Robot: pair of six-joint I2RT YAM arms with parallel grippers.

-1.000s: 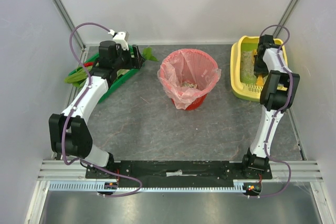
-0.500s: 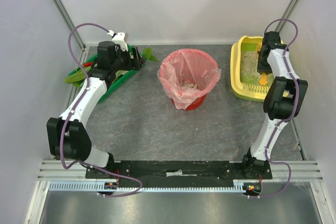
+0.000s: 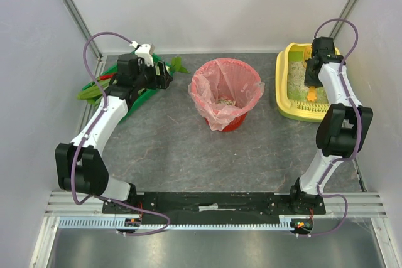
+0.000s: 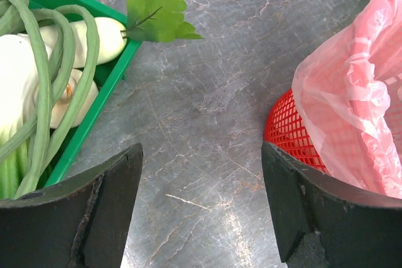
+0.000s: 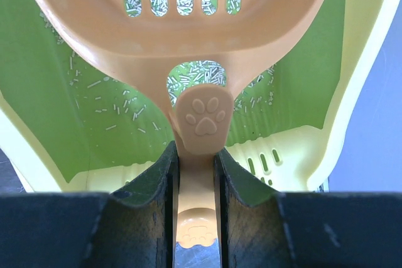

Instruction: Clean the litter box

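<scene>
The litter box (image 3: 281,89) is set at the far right corner of the table (image 3: 207,155), close to the right wall, with its slotted rim at the near end. Its outer wall is yellow and its inside (image 5: 56,123) lime green. Pale pellets of litter (image 5: 125,105) are scattered over the sloping inner sides and are also seen through the slots of an orange scoop (image 5: 207,36). The scoop is held over the inside of the box, bowl away from the wrist. Its handle, stamped with a paw print, is pinched between the narrowly set fingers of the right gripper (image 5: 196,155), which is placed above the box (image 3: 312,70).

To the left of the box, at the middle of the table, a red basket (image 3: 235,120) lined with a pink bag (image 3: 217,83) is found, with some pale bits at its bottom. At the far left a green tray (image 4: 103,95) is seen, filled with long beans (image 4: 56,61) and white vegetables, a leaf (image 4: 160,4) lying over its edge. The left gripper (image 4: 201,180) is held above bare table between tray and basket, its fingers spread wide with nothing between them.
</scene>
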